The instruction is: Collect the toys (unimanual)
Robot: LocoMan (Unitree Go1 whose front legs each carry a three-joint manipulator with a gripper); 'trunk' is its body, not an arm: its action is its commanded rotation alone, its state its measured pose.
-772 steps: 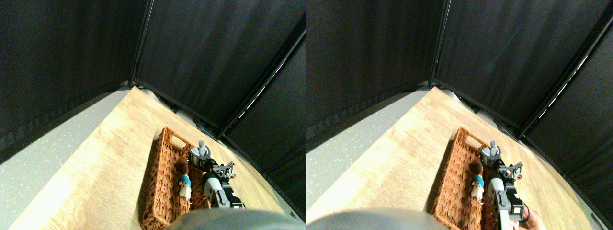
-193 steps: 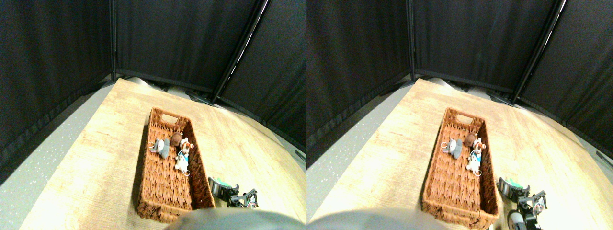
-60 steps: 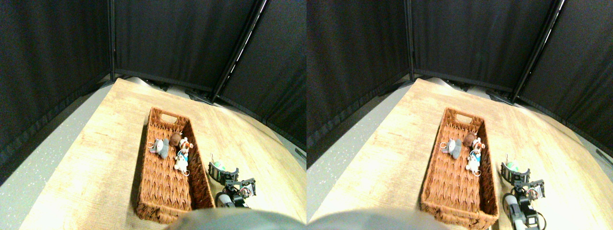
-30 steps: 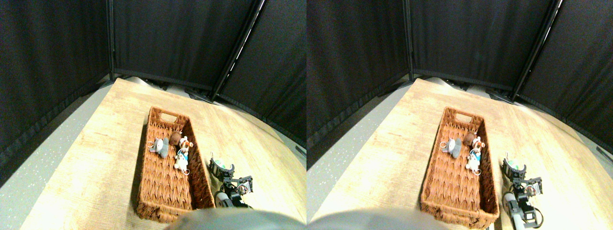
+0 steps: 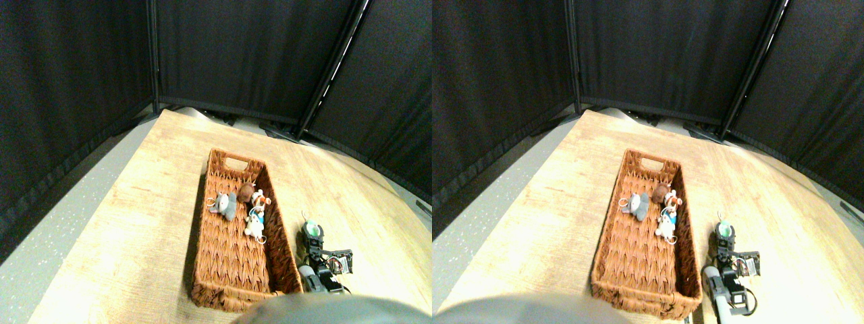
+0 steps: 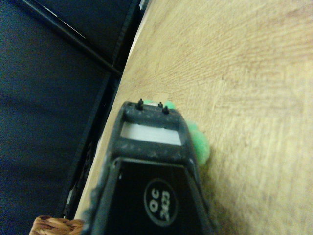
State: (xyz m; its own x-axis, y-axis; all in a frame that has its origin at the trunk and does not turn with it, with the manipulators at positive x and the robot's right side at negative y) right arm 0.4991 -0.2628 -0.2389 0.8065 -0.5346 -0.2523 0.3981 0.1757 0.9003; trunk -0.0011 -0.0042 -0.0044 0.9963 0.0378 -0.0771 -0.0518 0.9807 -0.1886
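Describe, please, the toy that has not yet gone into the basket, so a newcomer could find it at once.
Start at the long brown wicker basket on the wooden table. Just outside its right wall lies a small mint green plush toy at the tip of the black claw. Unlike the grey, brown and white-with-blue plush toys, it lies on bare wood.

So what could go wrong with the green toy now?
The pincer is right at the green toy, which is outside the basket on the table. It might slip out when lifted. It might also catch on the basket's near wall, or land on the toys already inside.
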